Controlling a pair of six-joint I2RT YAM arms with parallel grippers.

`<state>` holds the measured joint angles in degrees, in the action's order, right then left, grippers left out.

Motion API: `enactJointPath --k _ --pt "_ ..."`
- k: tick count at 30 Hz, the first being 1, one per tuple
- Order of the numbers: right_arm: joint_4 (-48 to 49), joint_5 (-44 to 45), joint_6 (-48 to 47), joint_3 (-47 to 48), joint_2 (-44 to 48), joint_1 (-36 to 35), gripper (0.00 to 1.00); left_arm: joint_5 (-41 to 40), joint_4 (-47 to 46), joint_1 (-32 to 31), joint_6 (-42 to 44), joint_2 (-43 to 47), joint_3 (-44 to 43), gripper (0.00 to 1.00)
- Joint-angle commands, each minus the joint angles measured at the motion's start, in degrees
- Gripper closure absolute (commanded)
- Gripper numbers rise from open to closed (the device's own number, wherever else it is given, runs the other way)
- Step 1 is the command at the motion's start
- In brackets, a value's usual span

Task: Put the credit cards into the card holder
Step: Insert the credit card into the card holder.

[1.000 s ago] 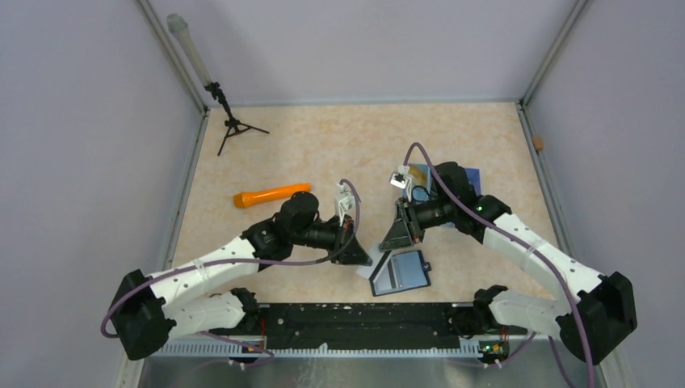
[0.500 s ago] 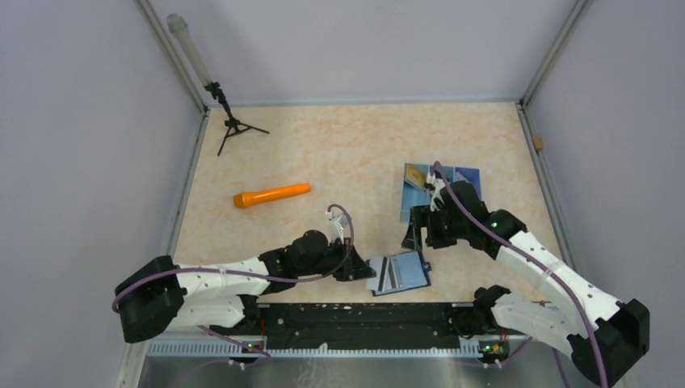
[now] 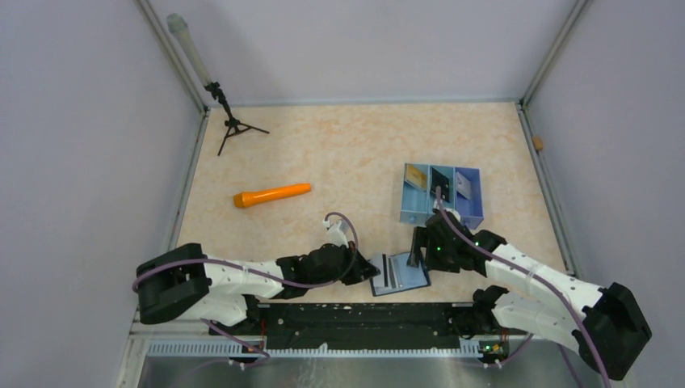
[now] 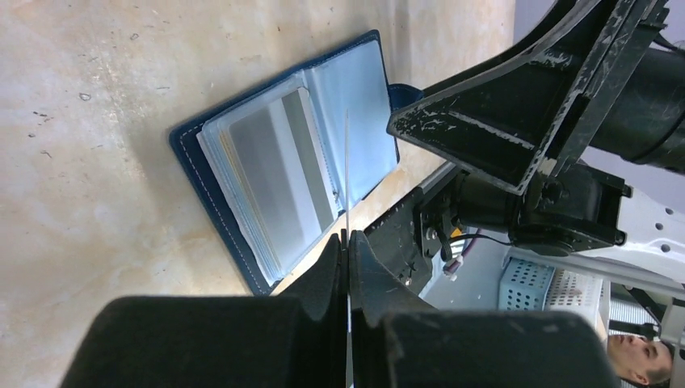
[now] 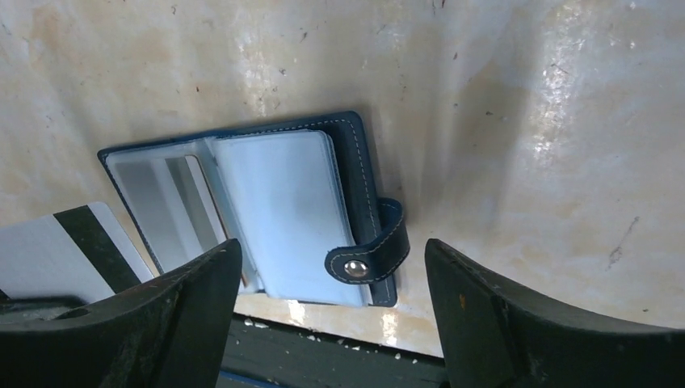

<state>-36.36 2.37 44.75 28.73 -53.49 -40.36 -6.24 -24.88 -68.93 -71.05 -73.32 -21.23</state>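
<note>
Card holder [image 3: 400, 273]: lies open on the tabletop [image 3: 339, 153] at its near edge, pale blue sleeves facing up, snap strap [image 5: 367, 259] folded round one outer edge.
Left jaws: clamped on a white card with a black stripe [image 5: 56, 255], which is held tilted over the holder's left page. Whether card and holder touch cannot be told.
Right jaws: spread wide apart, holding nothing, hanging over the holder's far right part and straddling the strap.
In the way: the right jaws crowd the side of the holder opposite the held card, so the holder lies hemmed in between both arms.
Blue tray [image 3: 471, 212]: beyond the holder, to its right, with three compartments.
Tray contents: gold card [image 3: 417, 175], black card [image 3: 440, 179], pale card [image 3: 462, 184], one per compartment.
Cable [image 3: 443, 212]: the right arm's cable crosses the tray's near wall.
Orange cylinder [image 3: 272, 195]: well apart from the holder, beyond it to the left.
Tripod [image 3: 233, 123]: far-left corner, farthest from the holder.
</note>
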Motion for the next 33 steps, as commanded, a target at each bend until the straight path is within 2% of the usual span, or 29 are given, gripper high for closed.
enactJointPath --k 1,6,12,22,27,33 --pt "5.2 5.6 5.6 0.0 -2.7 -3.4 0.20 -3.0 -3.3 -0.6 -1.2 -1.0 -2.0 1.00" --pt "8.4 4.5 6.6 0.0 -7.2 -6.8 0.32 -3.1 -3.4 -0.6 -1.5 -1.5 -1.7 1.00" --pt "8.8 5.1 9.4 -0.4 -9.2 -11.0 0.40 -2.6 -4.7 -0.7 -2.1 -2.1 -0.4 1.00" --pt "8.5 5.7 10.2 -1.5 -9.8 -11.6 0.55 -2.2 -10.9 -0.7 -6.6 -6.2 3.9 1.00" --pt "8.0 6.1 9.9 -1.4 -10.6 -11.7 0.65 -2.5 -9.4 -0.7 -7.4 -6.9 3.3 1.00" --pt "7.6 6.6 9.8 -1.5 -11.3 -11.7 0.71 -4.2 -7.4 -1.2 -8.8 -5.7 4.2 1.00"
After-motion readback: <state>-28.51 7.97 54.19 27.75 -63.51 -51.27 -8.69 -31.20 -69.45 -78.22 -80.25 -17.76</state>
